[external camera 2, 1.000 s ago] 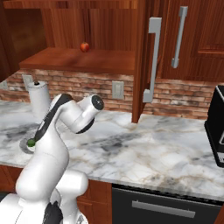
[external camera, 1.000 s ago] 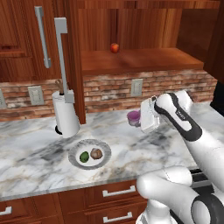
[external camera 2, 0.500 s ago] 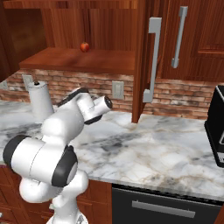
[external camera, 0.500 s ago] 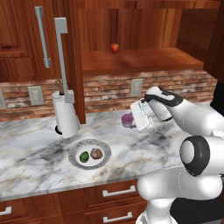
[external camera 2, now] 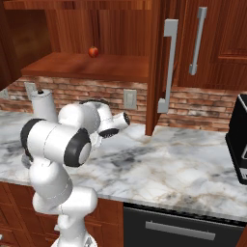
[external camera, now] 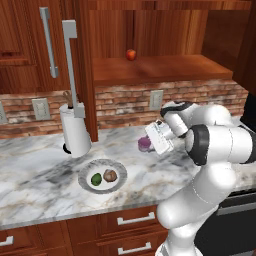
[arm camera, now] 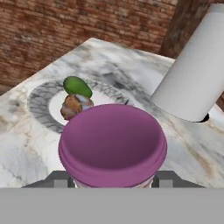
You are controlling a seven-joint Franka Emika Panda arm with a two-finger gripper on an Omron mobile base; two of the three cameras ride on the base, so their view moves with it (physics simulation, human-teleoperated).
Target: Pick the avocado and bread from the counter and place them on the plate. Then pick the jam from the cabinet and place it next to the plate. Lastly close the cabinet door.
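Note:
My gripper (external camera: 151, 142) is shut on the jam (external camera: 145, 144), a lilac jar whose purple lid (arm camera: 113, 142) faces the hand camera. The jar hangs low over the marble counter (external camera: 40, 165), to the right of the plate (external camera: 117, 183). On the plate lie the green avocado (external camera: 96, 179) and the brown bread (external camera: 110, 175). Beyond the jar, the hand view has the avocado (arm camera: 78, 86), the bread (arm camera: 73, 106) and the plate's speckled rim (arm camera: 40, 104). The cabinet door (external camera: 84, 65) stands open with its grey bar handle (external camera: 70, 60) facing out, and another door shows in the right base view (external camera 2: 159, 62).
A small red-orange fruit (external camera: 130, 54) sits on the cabinet shelf (external camera: 160, 67). A white paper-towel roll (external camera: 75, 131) stands behind the plate, close to the jar in the hand view (arm camera: 197, 78). A dark appliance (external camera 2: 239, 140) stands at the counter's far right.
The jam has come a little left and down toward the plate in my shut gripper. The arm's elbow has swung round and now bulks large in both base views.

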